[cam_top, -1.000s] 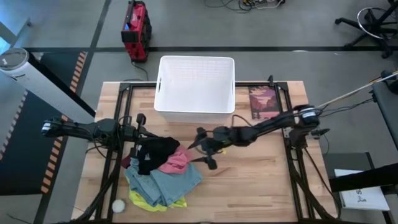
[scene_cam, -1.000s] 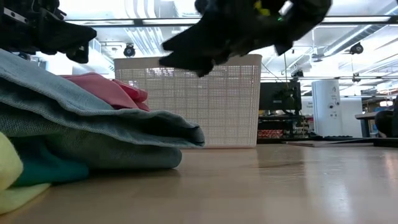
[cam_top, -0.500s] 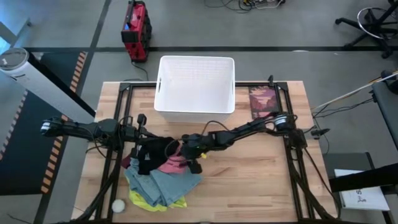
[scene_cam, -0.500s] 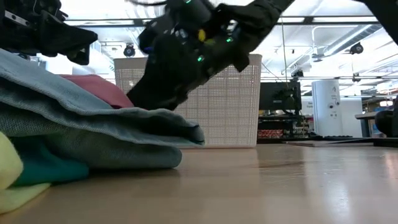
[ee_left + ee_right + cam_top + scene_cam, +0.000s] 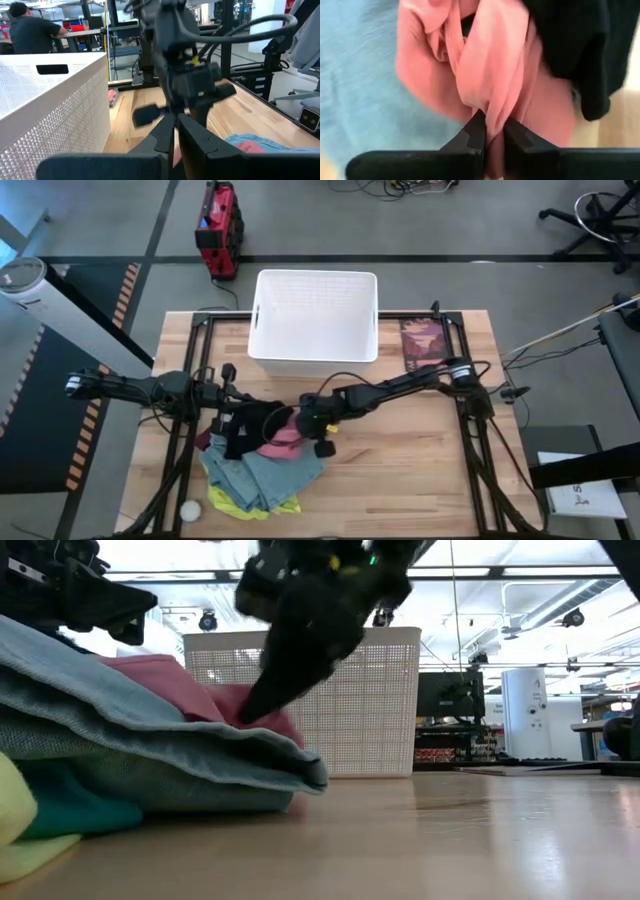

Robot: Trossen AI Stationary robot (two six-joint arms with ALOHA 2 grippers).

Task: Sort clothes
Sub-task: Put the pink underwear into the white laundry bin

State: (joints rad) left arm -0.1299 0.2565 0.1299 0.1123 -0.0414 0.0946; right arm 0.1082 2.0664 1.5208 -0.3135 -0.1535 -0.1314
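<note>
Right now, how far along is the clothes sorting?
Nothing looks sorted: the white perforated plastic basket appears empty. In hand: the right gripper is pinching a fold of the pink fabric garment. The left gripper is shut. The pile remains.

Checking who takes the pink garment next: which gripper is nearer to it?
Right. The right gripper is shut on a fold of the pink garment. The left gripper sits beside it, over the black garment at the pile's far edge.
</note>
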